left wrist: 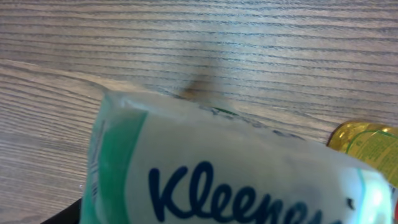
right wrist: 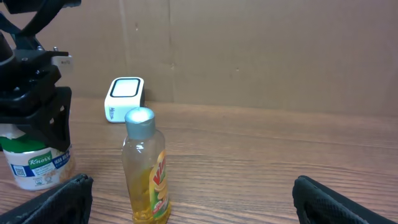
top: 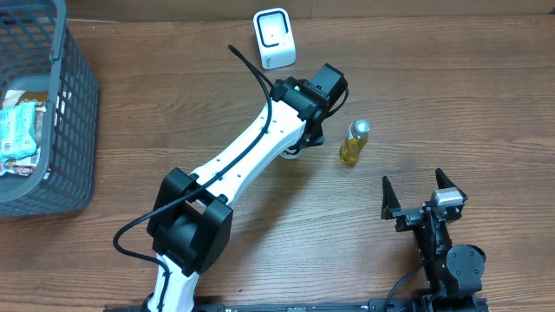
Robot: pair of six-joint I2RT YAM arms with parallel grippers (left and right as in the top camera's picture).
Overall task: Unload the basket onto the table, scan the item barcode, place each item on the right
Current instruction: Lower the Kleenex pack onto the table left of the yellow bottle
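The Kleenex pack [left wrist: 236,180] had the left gripper [top: 303,139] around its top; I couldn't tell whether the fingers pinched it. A yellow bottle [top: 354,143] stood just beside it. The right gripper [top: 416,192] gaped wide, empty.

- Grey mesh basket [top: 76,130] at the table's far left, holding wrapped packets [top: 19,130] in pale green and white
- Clear bottle [right wrist: 147,171] of yellow liquid with a silver cap, standing upright near the table's middle
- White tub [right wrist: 34,167] with a Kleenex label, upright, left of the bottle and apart from it
- Wood-grain table [top: 486,95]
- Brown cardboard wall [right wrist: 280,50] behind the table
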